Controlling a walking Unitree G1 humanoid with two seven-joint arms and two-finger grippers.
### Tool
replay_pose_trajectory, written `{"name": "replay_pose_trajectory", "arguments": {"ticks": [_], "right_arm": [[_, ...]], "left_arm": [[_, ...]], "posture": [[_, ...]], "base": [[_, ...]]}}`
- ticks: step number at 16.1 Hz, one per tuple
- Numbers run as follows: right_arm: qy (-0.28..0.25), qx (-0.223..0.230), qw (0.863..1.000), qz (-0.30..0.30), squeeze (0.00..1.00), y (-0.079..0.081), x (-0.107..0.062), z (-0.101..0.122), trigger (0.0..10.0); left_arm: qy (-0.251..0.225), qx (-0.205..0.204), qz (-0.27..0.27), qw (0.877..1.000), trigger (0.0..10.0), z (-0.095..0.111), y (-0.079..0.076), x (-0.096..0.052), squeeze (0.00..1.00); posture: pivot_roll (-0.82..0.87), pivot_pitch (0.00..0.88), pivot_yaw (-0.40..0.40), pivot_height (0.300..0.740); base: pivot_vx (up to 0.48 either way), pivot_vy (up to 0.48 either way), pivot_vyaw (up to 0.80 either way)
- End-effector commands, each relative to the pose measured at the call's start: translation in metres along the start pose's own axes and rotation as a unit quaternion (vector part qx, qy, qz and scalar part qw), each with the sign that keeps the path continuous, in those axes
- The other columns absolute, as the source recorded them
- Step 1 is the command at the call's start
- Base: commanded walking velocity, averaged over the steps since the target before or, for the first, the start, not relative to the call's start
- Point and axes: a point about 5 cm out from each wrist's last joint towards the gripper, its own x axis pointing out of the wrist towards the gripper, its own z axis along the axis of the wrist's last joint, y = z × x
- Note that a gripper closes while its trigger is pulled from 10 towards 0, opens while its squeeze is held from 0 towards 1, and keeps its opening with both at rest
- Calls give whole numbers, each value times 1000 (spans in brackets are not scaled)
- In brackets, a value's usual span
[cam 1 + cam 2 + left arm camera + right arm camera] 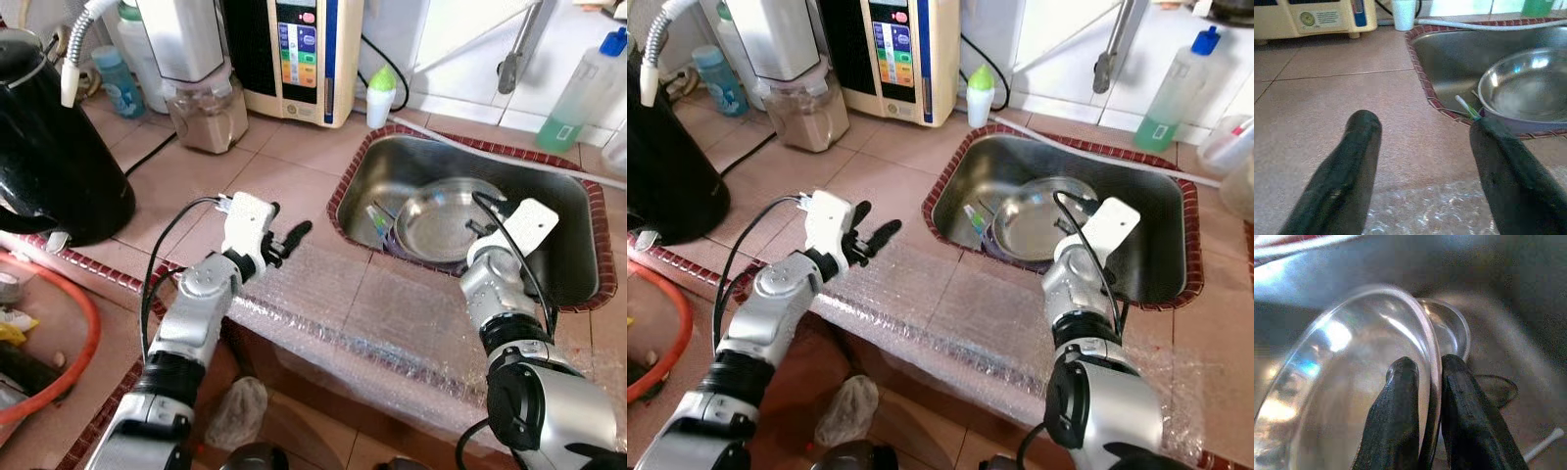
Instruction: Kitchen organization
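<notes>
Steel bowl (446,220) shiny, round, in sink (578,284); right gripper (1422,382) pinching rim at 3 o'clock; left gripper (286,240) spread apart over counter (294,166).

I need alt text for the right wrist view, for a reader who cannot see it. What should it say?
The right gripper pinches the rim of a shiny steel bowl between its two black fingers, one inside and one outside. The bowl is tilted inside the metal sink, with a second round metal dish behind it.

Silver bowl (443,221) in steel sink (563,211); red-brown counter tiles (284,176); black kettle (54,166); green-liquid bottle (578,98).
</notes>
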Motion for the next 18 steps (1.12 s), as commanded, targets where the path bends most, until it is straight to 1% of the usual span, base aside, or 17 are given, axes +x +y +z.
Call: {"name": "replay_pose_trajectory", "arguments": {"ticks": [1, 3, 4, 5, 6, 7, 8, 9, 10, 11, 12, 13, 14, 16, 17, 18], "right_arm": [[4, 5, 1000, -1, 1000, 2, 0, -2, 10000], [2, 3, 1000, 5, 1000, 1, 0, -3, 10000], [-6, -2, 1000, 19, 1000, 2, -1, -2, 10000], [-11, -3, 1000, 27, 1000, 2, -1, -2, 10000], [-15, 2, 999, 39, 1000, 1, -2, -4, 10000], [-22, -14, 998, 55, 1000, 0, -4, -7, 10000], [-39, -41, 995, 85, 1000, 1, -7, -9, 10000], [-43, -47, 994, 92, 1000, 1, -8, -9, 10000], [-71, -58, 986, 140, 1000, 9, -14, -7, 10000], [-102, -61, 974, 193, 1000, 18, -21, -3, 10000], [-120, -80, 964, 223, 1000, 22, -27, -2, 10000], [-125, -86, 961, 233, 1000, 23, -29, -2, 10000], [-131, -96, 956, 243, 1000, 22, -34, -5, 10000], [-154, -124, 943, 269, 1000, 22, -46, -10, 10000], [-160, -130, 939, 274, 1000, 21, -49, -11, 10000], [-172, -141, 932, 285, 1000, 19, -56, -12, 10000]], "left_arm": [[-2, 17, -8, 1000, 10000, 3, -4, -1, 1000], [-1, 19, -13, 1000, 10000, 1, -8, -2, 1000], [-2, 16, -11, 1000, 10000, 0, -9, -3, 1000], [-4, 12, 0, 1000, 10000, -1, -8, -4, 1000], [-9, 5, 38, 999, 10000, -2, -6, -6, 1000], [-15, 1, 56, 998, 10000, -3, -6, -9, 1000], [-23, 3, 65, 998, 10000, -5, -11, -14, 1000], [-23, 2, 65, 998, 10000, -5, -12, -15, 1000], [-29, 8, 81, 996, 10000, -5, -14, -18, 1000], [-33, 26, 100, 994, 10000, -4, -13, -22, 1000], [-43, 36, 110, 992, 10000, -2, -12, -25, 1000], [-46, 34, 118, 991, 10000, -2, -12, -26, 1000], [-42, 25, 139, 989, 10000, -3, -10, -30, 1000], [-36, 26, 150, 988, 10000, -8, -10, -37, 1000], [-35, 26, 155, 987, 10000, -9, -10, -39, 1000], [-30, 25, 167, 985, 10000, -12, -11, -45, 1000]], "posture": [[-30, 0, 55, 740], [-21, 0, 58, 740], [-21, 0, 58, 740], [-21, 0, 58, 740], [-23, 0, 56, 740], [-18, 0, 51, 740], [-17, 0, 49, 740], [-17, 0, 49, 740], [-13, 0, 47, 740], [-13, 0, 48, 740], [-16, 0, 50, 740], [-16, 0, 50, 740], [-17, 0, 43, 740], [-14, 0, 38, 740], [-15, 0, 31, 740], [-17, 0, 29, 740]], "base": [[0, 0, 0], [0, 0, 0], [0, 0, 0], [0, 0, 0], [0, 0, 0], [0, 0, 0], [0, 0, 0], [0, 0, 0], [0, 0, 0], [0, 0, 0], [0, 0, 0], [0, 0, 0], [0, 0, 0], [0, 0, 0], [0, 0, 0], [0, 0, 0]]}}
